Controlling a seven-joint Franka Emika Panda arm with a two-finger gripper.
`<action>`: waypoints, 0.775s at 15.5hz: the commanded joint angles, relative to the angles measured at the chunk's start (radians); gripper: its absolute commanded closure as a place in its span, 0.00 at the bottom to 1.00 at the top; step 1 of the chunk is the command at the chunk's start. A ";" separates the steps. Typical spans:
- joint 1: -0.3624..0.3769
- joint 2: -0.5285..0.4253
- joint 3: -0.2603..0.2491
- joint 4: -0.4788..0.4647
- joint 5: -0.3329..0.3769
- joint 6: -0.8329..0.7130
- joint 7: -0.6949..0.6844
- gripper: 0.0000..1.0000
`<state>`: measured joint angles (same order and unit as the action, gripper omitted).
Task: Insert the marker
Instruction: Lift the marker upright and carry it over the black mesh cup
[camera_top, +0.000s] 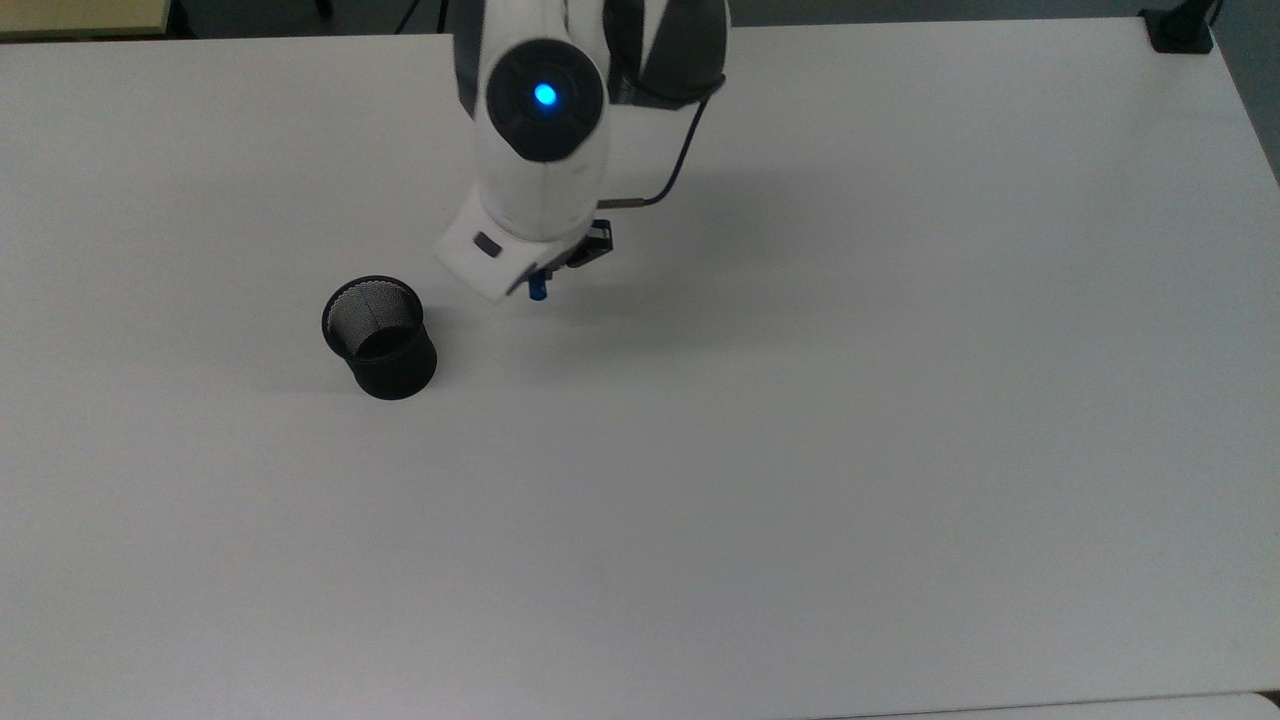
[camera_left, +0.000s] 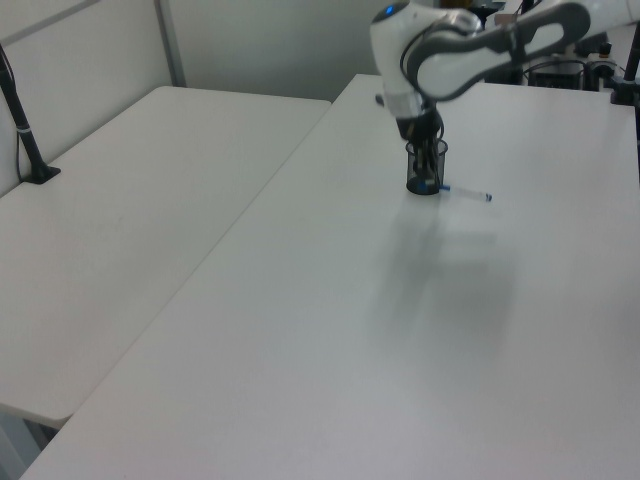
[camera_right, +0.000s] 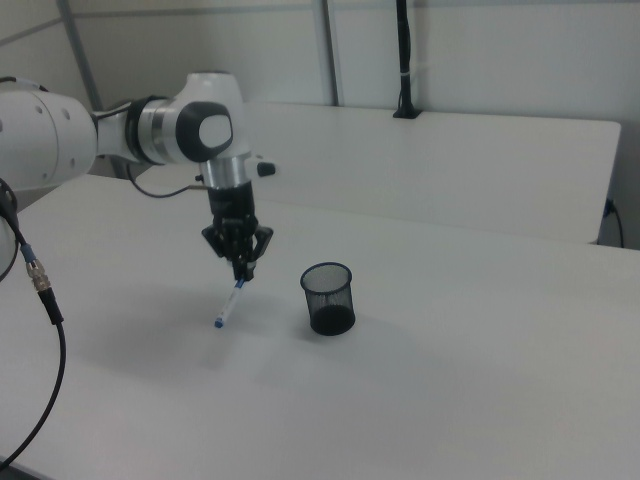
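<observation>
One arm: white Franka arm reaching over the white worktop, wrist pointing down.
Claw: the claw is closed on the marker's capped end, fingers pinched together around it; in the top view it sits under the wrist.
Marker: the marker hangs off the worktop, slanting down from the claw toward the right view's left, its small blue tip lowest. In the left view the marker sticks out to the left view's right of the claw. In the top view a short blue piece of the marker peeks out below the wrist.
Cup: black mesh cup stands upright and open on the worktop, to the top view's left of the claw and apart from it; in the right view the cup is just to the right view's right of the marker, not touching. In the left view the cup lies behind the claw.
Cable: dark cable loops from the arm beside the wrist.
</observation>
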<state>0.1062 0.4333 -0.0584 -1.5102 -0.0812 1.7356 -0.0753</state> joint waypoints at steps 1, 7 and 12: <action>-0.078 -0.062 -0.001 0.025 0.029 -0.010 -0.040 0.91; -0.161 -0.146 -0.004 0.025 0.054 0.105 -0.040 0.91; -0.220 -0.134 -0.004 0.009 0.054 0.301 -0.024 0.91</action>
<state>-0.0880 0.3033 -0.0604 -1.4645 -0.0468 1.9172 -0.0982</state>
